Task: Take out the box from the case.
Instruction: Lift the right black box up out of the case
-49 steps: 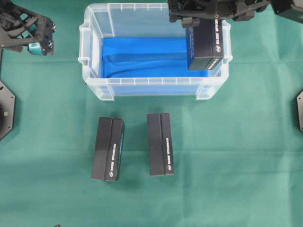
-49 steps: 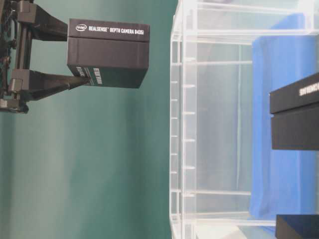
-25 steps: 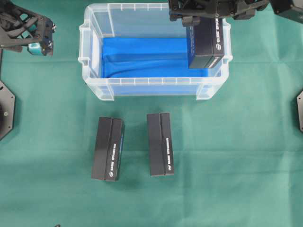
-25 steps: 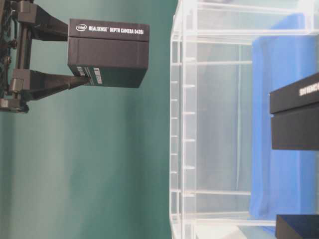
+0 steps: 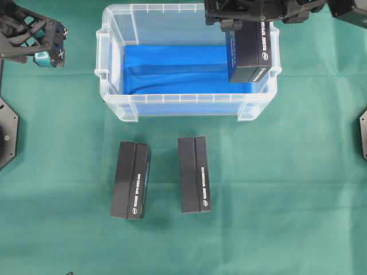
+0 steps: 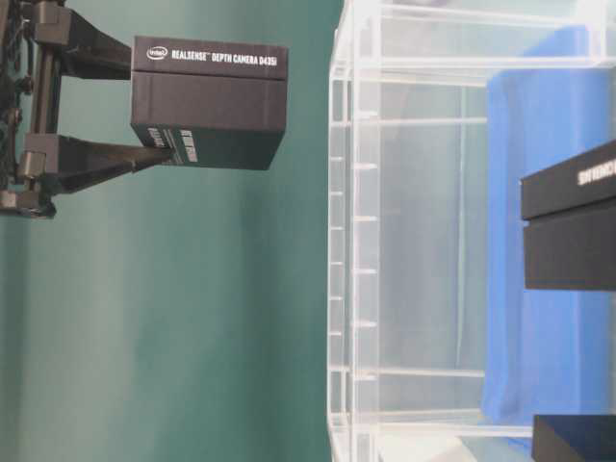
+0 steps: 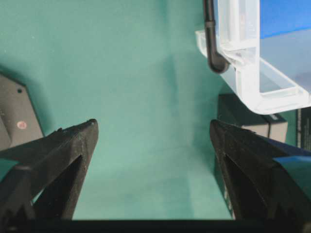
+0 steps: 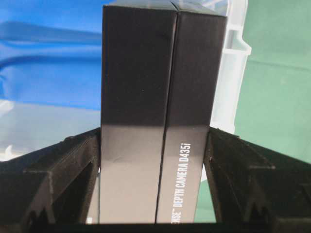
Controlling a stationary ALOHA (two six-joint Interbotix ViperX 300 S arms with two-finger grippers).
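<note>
Holding a black box (image 5: 250,51) tight between both black fingers (image 8: 63,179), the right gripper (image 5: 243,20), up at the far right end of the case (image 5: 114,74). Squeezed on its two long sides, that box, as seen in the right wrist view, with white letters reading "DEPTH CAMERA D435i" on one side. Lifted up above the clear plastic case, not resting on the bottom: in the table-level view, well apart from the case's rim, up in the air. Hanging over the right part of the case in the overhead view, near the right wall.

Lined with blue cloth (image 5: 172,69) at the bottom, the case, and sitting on a green table cover (image 5: 287,200).

Lying flat on the green cover in front of the case, two more black boxes, side by side but not touching: one on the left (image 5: 131,180) and one just to its right (image 5: 194,174).

Waiting off to the left of the case, the left gripper (image 5: 49,43), with its jaws spread wide and nothing between them. Showing only green cover between the two fingers (image 7: 58,155) in the left wrist view, with a corner of the case at the upper right.
</note>
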